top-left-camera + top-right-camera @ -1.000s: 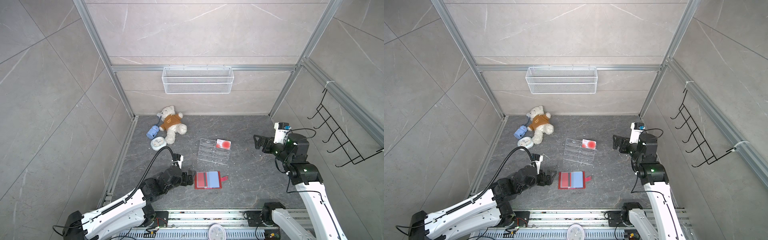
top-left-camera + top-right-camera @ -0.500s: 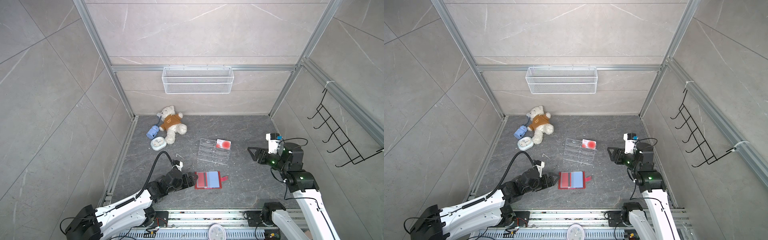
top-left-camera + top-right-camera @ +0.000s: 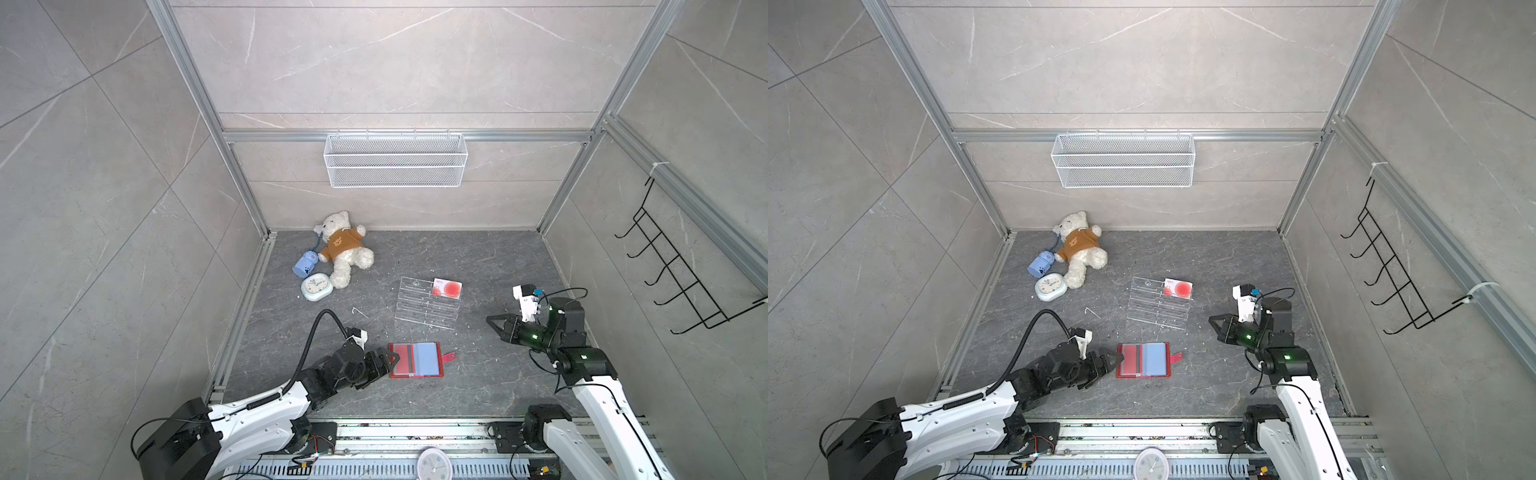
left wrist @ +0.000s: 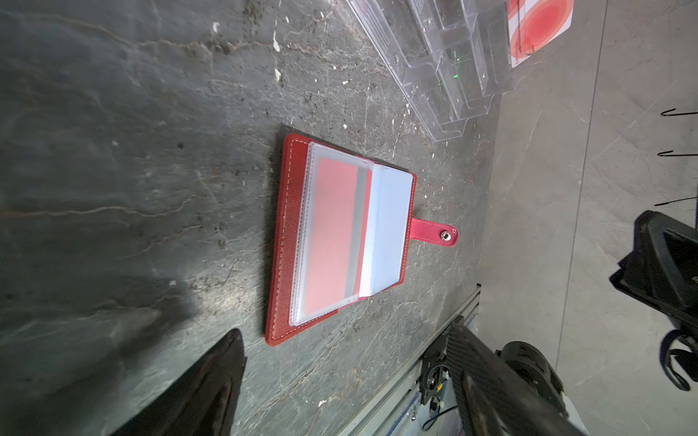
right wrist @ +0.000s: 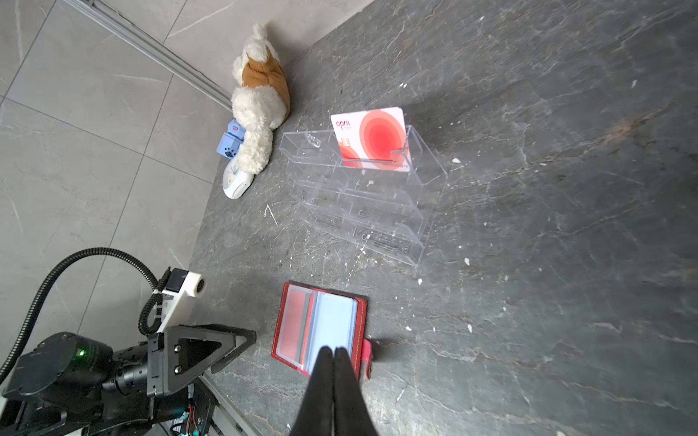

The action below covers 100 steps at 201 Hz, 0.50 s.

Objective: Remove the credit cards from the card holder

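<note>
While the card holder [image 3: 417,360] lies open in both top views, the left gripper [image 3: 388,363] sits just beside it. Left wrist: jaws spread, one credit card [image 4: 330,241] sleeved inside. Right wrist: right gripper [image 5: 333,353] pinched closed, empty; another credit card [image 5: 372,139] stands in the acrylic rack [image 5: 362,211].

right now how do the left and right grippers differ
The left gripper is open; the right gripper is shut. The left gripper sits low at the left edge of the card holder; the right gripper hangs well apart from it, to the right of the rack. Both are empty and point inward.
</note>
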Tool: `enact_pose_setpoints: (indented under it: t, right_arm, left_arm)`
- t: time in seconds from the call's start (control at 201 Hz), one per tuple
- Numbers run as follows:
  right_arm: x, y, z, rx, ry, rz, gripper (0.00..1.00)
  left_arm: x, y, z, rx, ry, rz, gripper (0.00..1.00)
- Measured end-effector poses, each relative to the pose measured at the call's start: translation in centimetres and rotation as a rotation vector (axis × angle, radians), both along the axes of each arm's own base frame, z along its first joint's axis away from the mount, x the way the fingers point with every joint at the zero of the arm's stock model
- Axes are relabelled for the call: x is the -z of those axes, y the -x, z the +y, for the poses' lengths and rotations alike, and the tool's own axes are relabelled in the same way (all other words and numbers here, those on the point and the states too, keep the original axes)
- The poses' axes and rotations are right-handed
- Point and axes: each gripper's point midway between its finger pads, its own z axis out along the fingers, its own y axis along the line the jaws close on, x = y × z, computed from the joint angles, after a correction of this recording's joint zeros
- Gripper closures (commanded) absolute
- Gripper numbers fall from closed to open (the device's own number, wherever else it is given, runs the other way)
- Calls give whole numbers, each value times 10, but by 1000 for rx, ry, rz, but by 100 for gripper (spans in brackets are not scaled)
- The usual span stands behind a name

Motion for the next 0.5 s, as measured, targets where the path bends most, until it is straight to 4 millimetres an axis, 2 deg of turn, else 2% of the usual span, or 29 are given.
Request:
enact_pose_setpoints:
  t: [0.264, 0.498]
  right_arm:
    - [29, 14, 31, -107, -11, 86, 99]
    - [54, 29, 72, -229, 33, 152, 100]
  left_arm:
    - [18, 1, -7, 8, 11, 65, 24]
    - [25, 0, -11, 9, 18, 87, 31]
